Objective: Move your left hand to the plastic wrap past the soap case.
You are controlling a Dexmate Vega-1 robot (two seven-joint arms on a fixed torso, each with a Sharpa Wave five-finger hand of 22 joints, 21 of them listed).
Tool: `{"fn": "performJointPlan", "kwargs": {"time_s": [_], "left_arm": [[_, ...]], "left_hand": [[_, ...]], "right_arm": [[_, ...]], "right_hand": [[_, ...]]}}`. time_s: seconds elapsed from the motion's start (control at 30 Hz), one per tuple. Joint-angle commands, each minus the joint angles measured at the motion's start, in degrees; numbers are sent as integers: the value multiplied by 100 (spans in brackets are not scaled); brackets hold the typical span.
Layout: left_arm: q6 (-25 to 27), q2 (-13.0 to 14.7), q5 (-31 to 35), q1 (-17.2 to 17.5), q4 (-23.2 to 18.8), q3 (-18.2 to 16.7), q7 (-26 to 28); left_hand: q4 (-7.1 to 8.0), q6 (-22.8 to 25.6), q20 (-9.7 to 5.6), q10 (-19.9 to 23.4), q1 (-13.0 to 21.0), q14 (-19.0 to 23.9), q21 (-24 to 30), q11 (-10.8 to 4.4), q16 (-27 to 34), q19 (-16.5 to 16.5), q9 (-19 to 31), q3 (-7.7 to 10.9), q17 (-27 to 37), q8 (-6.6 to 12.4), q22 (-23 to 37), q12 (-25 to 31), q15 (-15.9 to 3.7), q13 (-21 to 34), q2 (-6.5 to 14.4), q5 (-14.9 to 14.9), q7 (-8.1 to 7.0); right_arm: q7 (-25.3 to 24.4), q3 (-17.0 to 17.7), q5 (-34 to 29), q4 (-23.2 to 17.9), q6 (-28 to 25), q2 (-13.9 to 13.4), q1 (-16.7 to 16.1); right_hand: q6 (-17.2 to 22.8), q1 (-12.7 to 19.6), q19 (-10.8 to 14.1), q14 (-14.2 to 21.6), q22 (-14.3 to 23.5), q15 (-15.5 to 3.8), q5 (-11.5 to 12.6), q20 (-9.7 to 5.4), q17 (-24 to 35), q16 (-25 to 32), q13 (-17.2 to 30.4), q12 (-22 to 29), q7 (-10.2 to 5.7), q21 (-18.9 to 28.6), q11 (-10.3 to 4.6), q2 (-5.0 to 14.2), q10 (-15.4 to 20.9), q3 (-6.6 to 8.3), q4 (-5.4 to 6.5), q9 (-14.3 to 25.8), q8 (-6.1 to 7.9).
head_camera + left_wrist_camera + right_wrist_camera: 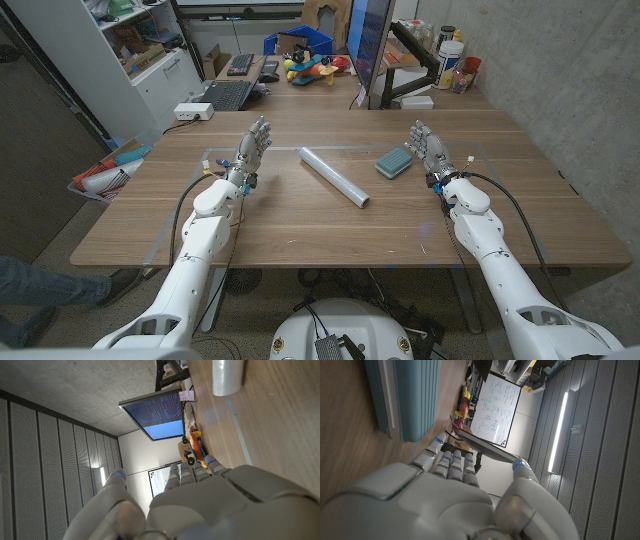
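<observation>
On the wooden table [330, 235], the clear roll of plastic wrap [334, 177] lies near the middle, running diagonally from far left to near right. The ribbed teal soap case [394, 162] sits just to the right of the roll's far half, apart from it. The robot's white left hand [251, 149] stands to the left of the roll, well apart from it. The white right hand [428, 149] stands just right of the soap case.
</observation>
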Motion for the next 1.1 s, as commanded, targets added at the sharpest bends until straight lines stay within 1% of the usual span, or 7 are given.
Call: {"fn": "performJointPlan", "kwargs": {"time_s": [0.03, 0.3, 0.5, 1.1], "left_arm": [[5, -161, 228, 96, -235, -178, -123], [-37, -182, 336, 135, -357, -178, -172], [-50, -150, 494, 165, -474, -149, -144], [-59, -97, 746, 248, -734, -103, -98]], "left_hand": [[-20, 39, 36, -46, 31, -30, -23, 7, 34, -451, 10, 40, 20, 29, 9, 40, -6, 1, 45, 49, 30], [-30, 43, 45, -43, 34, -22, -54, -15, 36, -450, 10, 39, 18, 28, 10, 45, -9, -31, 57, 50, 27], [-40, 43, 51, -43, 41, -20, -76, 11, 36, -449, 10, 40, 17, 27, 10, 47, -7, -53, 66, 51, 23], [-68, 41, 78, -49, 61, -13, -143, 10, 36, -481, 10, 42, 14, 25, 12, 49, 12, -106, 84, 50, 21]], "right_arm": [[115, 182, -252, 17, -3, 165, 17], [136, 223, -320, -8, 15, 209, 6], [140, 243, -348, -16, 33, 238, -6], [145, 272, -386, 75, 121, 303, 21]], "right_hand": [[61, 25, 74, 40, 20, 6, 48, -4, -7, 25, -2, 24, 14, -21, -14, 45, 21, 49, -9, 0, 20], [68, 18, 83, 37, 20, 7, 50, -6, -17, 21, -9, 24, 16, -39, -13, 53, 27, 48, -9, -2, 18], [73, 18, 86, 43, 21, 2, 53, 2, -27, 20, -14, 25, 7, -54, -17, 59, 36, 48, -12, -4, 17], [91, 11, 96, 56, 22, 3, 58, 10, -46, 20, -24, 23, 4, -87, -12, 66, 42, 44, -18, -8, 16]]}}
